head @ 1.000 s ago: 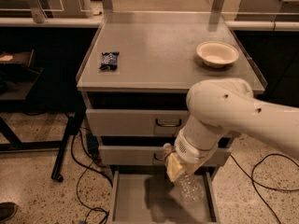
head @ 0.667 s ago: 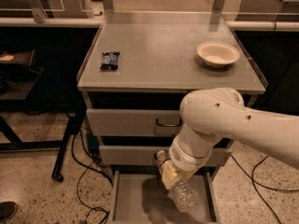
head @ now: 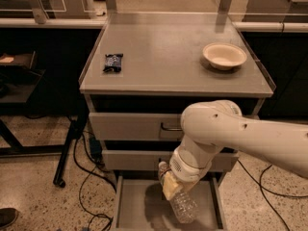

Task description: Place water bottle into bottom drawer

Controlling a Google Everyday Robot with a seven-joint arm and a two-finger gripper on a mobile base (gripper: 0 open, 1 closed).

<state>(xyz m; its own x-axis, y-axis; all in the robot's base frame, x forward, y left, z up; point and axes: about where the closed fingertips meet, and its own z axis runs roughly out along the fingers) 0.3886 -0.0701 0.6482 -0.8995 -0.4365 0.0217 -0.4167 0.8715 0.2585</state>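
Note:
The clear crinkled water bottle (head: 182, 206) hangs tilted, cap up to the left, over the open bottom drawer (head: 134, 211). My gripper (head: 171, 184) sits at the end of the white arm, right at the bottle's upper part, above the drawer's grey floor. The arm's bulk hides part of the front of the middle drawer. The bottle's lower end is close to the drawer floor; I cannot tell if it touches.
A white bowl (head: 224, 55) and a small dark snack packet (head: 113, 62) lie on the cabinet top (head: 168, 66). The top drawer (head: 134, 126) is closed. Cables (head: 89, 177) run across the speckled floor to the left, beside a black table leg (head: 67, 153).
My arm has moved left and lower, carrying the bottle down toward the floor of the open bottom drawer.

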